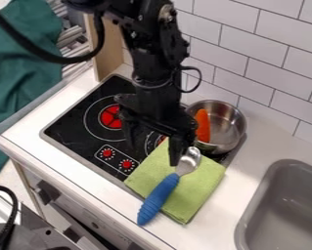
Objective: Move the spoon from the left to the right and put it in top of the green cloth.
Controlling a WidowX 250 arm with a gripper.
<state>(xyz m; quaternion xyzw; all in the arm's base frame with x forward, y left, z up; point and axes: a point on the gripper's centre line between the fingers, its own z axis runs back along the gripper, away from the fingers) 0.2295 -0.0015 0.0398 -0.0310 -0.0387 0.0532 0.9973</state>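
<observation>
A black cable (13, 207) curves through the lower left corner, nearest the camera, over dark grey equipment (29, 237). Beyond it is the white front (86, 215) of the toy kitchen, which carries black knobs.

The spoon with a ridged blue handle and a silvery metal bowl (159, 195) lies slantwise on the square light green cloth (200, 188). Its handle points toward the counter's front edge, with the end reaching past the cloth onto the white counter (233, 217); its bowl points toward the pot and rests near the cloth's far corner.

The black two-finger gripper (154, 148) hangs over the stove and the far edge of the cloth, its fingers spread apart. One finger is over the dark stove top; the other comes down just beside the spoon's bowl, close to where it joins the handle. The spoon is to the outside of that finger and is not pinched; whether they touch, I cannot tell.

The black stove top with red burner markings (77, 129) extends under the arm. At its far right corner sits a shiny round metal pot (231, 122) holding an orange carrot-like piece (202, 126). A grey sink (282, 210) is set into the counter at the right, and white wall tiles (276, 63) rise behind.
</observation>
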